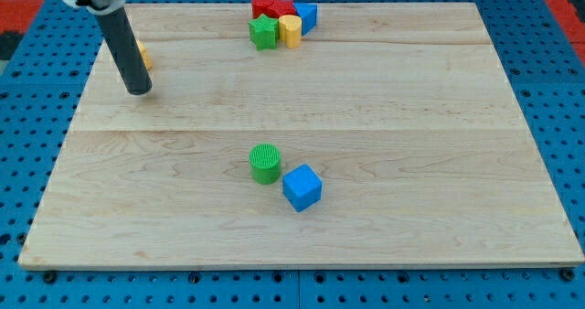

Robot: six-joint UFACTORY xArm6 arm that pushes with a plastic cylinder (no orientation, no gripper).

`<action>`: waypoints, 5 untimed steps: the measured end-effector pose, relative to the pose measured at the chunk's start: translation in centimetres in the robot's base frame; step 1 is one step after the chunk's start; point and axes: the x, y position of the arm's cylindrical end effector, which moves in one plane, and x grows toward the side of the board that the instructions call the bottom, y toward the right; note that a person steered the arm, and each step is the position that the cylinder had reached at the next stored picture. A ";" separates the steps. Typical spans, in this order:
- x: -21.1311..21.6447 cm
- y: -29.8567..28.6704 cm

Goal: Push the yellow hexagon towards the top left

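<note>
Yellow hexagon (143, 57): near the view's top left of the tabletop (411, 190), mostly hidden behind the rod.
Blue cube (302, 187): nearest, centre-bottom, touching the green cylinder (265, 163).
My tip (139, 90): just beside the hexagon, on its lower-left side.
End effector: plain rod, nothing to open or close.
Far edge: green star (263, 32), yellow block (290, 31), red blocks (270, 6), blue block (307, 16), clustered.

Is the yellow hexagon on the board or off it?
On: the yellow hexagon shows beside my tip, mostly hidden behind the rod, near the board's top-left edge.
</note>
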 end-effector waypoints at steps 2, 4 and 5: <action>-6.7 -4.7; -4.7 -3.9; -5.7 -1.1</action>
